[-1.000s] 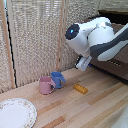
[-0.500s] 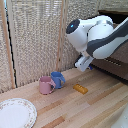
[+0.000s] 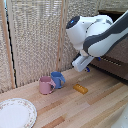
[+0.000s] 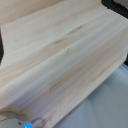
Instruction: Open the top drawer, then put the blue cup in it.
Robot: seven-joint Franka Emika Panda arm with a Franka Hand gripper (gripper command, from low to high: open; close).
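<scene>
blue cup (image 3: 58, 79), a small handled mug, sits on the pale wooden bench (image 3: 95, 107) touching the pink mug (image 3: 46, 85). gripper (image 3: 80, 63) state: open. dark-brown top drawer (image 3: 116, 56) looks shut; a careless reach could knock the pink mug.

A light wooden tabletop (image 3: 95, 107) with visible plank grain fills the lower part of the exterior view and, close up and blurred, most of the wrist view. Behind it stands a woven, beige folding screen (image 3: 35, 40) with pale wooden uprights, spanning the back from the exterior view's left to past the middle. At the exterior view's right a dark-brown wooden cabinet (image 3: 117, 62) sits beside the table, and the light is soft and even, with only faint shadows on the wood.
</scene>
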